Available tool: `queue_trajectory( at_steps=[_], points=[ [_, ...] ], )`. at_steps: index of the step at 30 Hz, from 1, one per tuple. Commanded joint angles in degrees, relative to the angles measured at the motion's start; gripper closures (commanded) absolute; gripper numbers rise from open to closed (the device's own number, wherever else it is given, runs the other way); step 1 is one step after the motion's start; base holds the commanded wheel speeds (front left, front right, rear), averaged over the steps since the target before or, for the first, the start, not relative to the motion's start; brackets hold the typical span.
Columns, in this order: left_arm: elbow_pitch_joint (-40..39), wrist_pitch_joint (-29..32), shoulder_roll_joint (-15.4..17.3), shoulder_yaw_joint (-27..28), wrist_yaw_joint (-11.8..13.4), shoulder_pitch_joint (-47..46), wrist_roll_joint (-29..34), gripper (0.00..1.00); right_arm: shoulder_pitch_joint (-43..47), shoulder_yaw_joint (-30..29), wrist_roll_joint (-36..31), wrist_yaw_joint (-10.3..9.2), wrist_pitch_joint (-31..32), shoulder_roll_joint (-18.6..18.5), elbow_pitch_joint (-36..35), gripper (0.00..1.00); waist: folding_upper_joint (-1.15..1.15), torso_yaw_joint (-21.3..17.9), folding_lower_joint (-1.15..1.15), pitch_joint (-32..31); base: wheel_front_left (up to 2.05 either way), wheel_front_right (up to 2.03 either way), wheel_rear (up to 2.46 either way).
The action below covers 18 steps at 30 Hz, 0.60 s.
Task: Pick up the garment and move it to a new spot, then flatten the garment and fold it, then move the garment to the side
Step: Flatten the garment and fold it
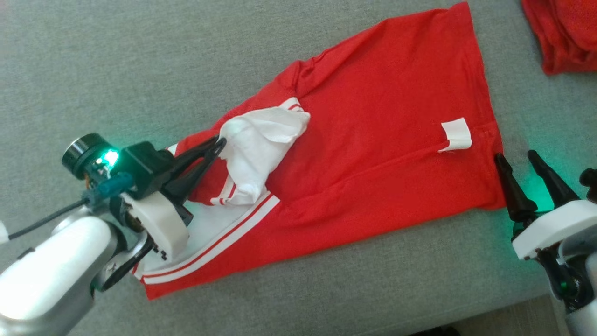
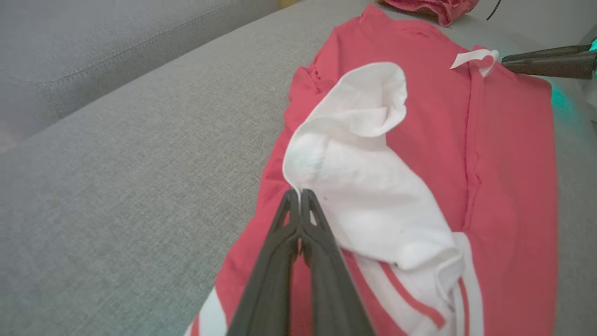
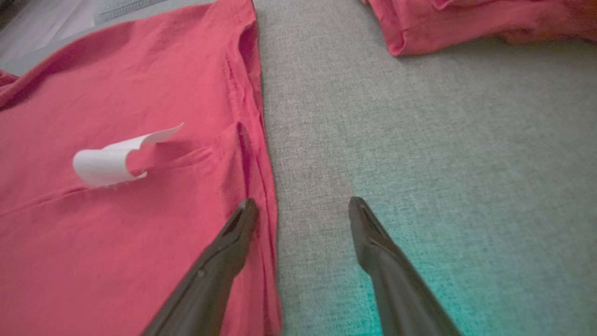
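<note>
Two sets of jaws are at work on one red knit garment [image 1: 373, 116] with white side stripes, spread across the grey woven sofa cushion [image 1: 140, 56].

**Jaws.** The left jaws are closed tight, pinching the edge of a bunched white lining pouch [image 2: 364, 186] that lies turned out on the red cloth. The right jaws stand wide open and hold nothing. One finger is over the garment's stitched hem and the other over bare cushion just beside it.

**Position.** The garment runs between the two sets of jaws. Its striped end is beneath the left jaws and its hem is at the right jaws. A curled white fabric label [image 3: 105, 163] sits just ahead of the right jaws.

**Step in hand.** In my judgement this is flattening. The cloth is mostly spread, and the pouch is the main lump left.

**Next move.** It likely calls for a gentle draw on the pouch, away from the right jaws, to lay it flat. The right jaws would close on the hem to anchor it. A hard pull could drag the whole garment.

**Not established.**
- The left wrist covers the striped corner.
- I cannot tell how many layers are pinched.
- I cannot tell whether the right finger touches the hem.
- A second crumpled red cloth [image 1: 564, 32], beyond the right jaws, is cut off.
</note>
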Motion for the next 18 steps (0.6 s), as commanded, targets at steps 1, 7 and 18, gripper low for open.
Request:
queue_trajectory(
  at_steps=[1, 7, 18],
  points=[
    [-2.3, -0.5, 2.2, 2.2, 0.0, -2.4, 1.0, 1.00, 0.5, 0.5, 0.4, -0.04, -0.6, -1.6, -1.2, 0.00, 0.00, 0.3, 0.00, -0.4, 0.00, 0.00, 0.00],
    [-5.4, 2.1, 5.1, 2.8, -0.7, -6.7, 3.8, 1.00, -0.1, 0.5, 0.2, -0.04, -0.4, -2.4, -1.6, 0.00, 0.00, 1.4, 0.00, -1.2, 0.00, 0.00, 0.00],
    [-2.4, 7.7, 12.1, 4.2, -4.4, -19.2, 8.9, 1.00, -7.4, 3.1, -0.7, -0.04, 1.2, -3.8, -2.8, 0.00, 0.00, 0.9, 0.00, -0.2, 0.00, 0.00, 0.00]
  ],
)
